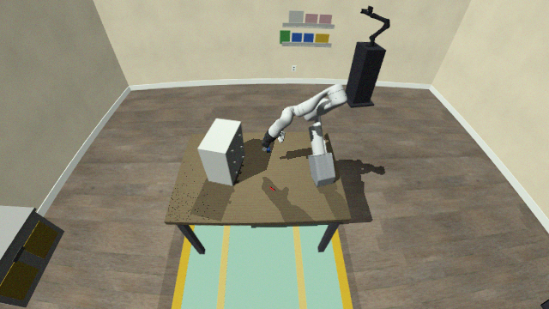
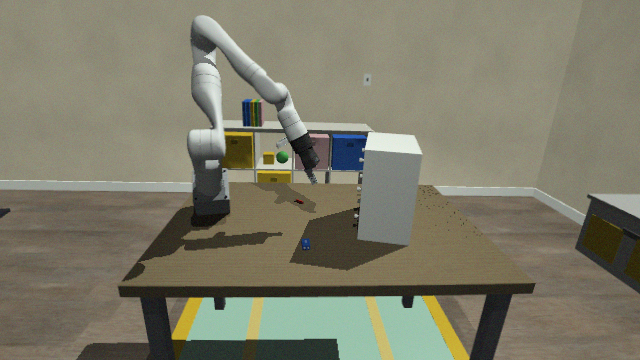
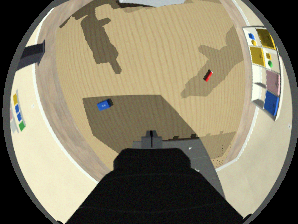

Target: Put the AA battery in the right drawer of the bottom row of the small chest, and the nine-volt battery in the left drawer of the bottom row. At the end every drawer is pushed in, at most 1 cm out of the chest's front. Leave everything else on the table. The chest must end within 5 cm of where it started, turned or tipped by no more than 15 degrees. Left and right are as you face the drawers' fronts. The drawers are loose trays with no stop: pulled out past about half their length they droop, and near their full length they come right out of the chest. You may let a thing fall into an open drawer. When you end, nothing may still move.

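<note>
The white chest stands upright; its grey front with small knobs faces the robot's base. No drawer visibly stands out, though the lowest ones are hard to make out. The nine-volt battery, a blue block, lies on the table in the chest's shadow. The AA battery, red with a dark end, lies on the table on the other side. My gripper is shut and empty, above the table in front of the chest, touching neither battery.
The table carries the chest and the arm's base at opposite sides. Small dark specks show on the table behind the chest. A shelf unit stands beyond the table.
</note>
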Motion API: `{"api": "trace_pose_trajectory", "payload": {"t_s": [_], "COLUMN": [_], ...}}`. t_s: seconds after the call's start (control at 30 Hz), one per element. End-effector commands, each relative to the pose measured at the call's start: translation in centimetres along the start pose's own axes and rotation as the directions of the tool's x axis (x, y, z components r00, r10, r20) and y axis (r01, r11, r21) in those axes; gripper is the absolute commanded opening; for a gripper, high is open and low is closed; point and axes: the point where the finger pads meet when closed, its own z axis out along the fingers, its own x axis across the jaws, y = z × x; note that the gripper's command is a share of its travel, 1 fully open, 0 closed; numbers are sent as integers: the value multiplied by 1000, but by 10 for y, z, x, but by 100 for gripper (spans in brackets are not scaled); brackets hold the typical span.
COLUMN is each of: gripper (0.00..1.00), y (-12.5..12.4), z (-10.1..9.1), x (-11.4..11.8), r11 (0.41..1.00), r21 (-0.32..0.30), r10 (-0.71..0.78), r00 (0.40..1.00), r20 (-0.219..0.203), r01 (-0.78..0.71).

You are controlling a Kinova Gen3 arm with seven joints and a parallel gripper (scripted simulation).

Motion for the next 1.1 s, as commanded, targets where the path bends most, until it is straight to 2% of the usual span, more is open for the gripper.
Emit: {"api": "trace_pose_trajectory", "payload": {"t_s": [0.0, 0.1, 0.6, 0.67, 1.07], "gripper": [0, 0, 0, 0, 0], "y": [3, 3, 2, 2, 0], "z": [-2, -3, -20, -20, -32], "x": [3, 3, 3, 3, 3], "r11": [1000, 999, 979, 979, 948], "r21": [23, 34, 203, 203, 320], "r10": [6, 6, 6, 6, 6], "r00": [1000, 1000, 1000, 1000, 1000], "r20": [-5, -5, -5, -5, -5], "r01": [-5, -5, -4, -4, -4]}}
